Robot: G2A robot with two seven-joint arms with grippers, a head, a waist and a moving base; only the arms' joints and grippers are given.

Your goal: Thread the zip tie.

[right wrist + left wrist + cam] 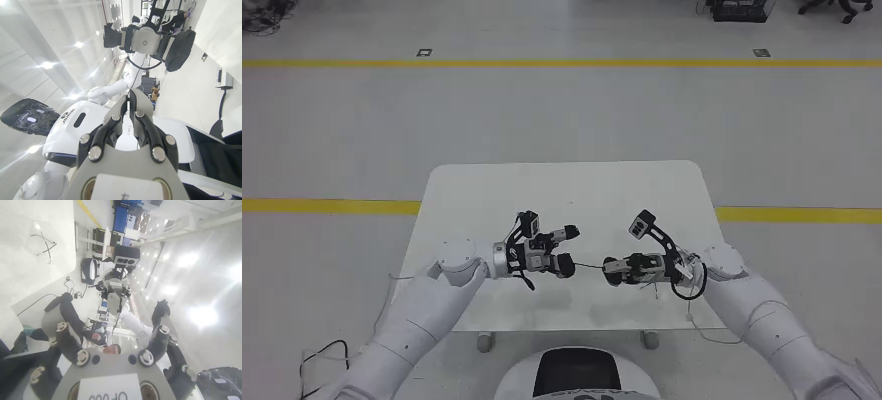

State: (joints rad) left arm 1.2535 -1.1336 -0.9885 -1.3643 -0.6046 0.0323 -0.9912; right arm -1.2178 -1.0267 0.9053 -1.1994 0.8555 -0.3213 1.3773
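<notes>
The zip tie is seen in the top view as a thin, dark, nearly straight strand. It is held in the air above the near part of the white counter, across the gap between the two arms. One end is clamped in the right end effector, whose fingers are pressed almost together. The other end reaches the nearer finger of the left end effector; whether it touches cannot be told. The left end effector's fingers are spread wide, with nothing gripped.

A white label with dark print is fixed on the left end effector's base, and a similar label on the right's. Thin dark strips are seen lying crossed on the counter.
</notes>
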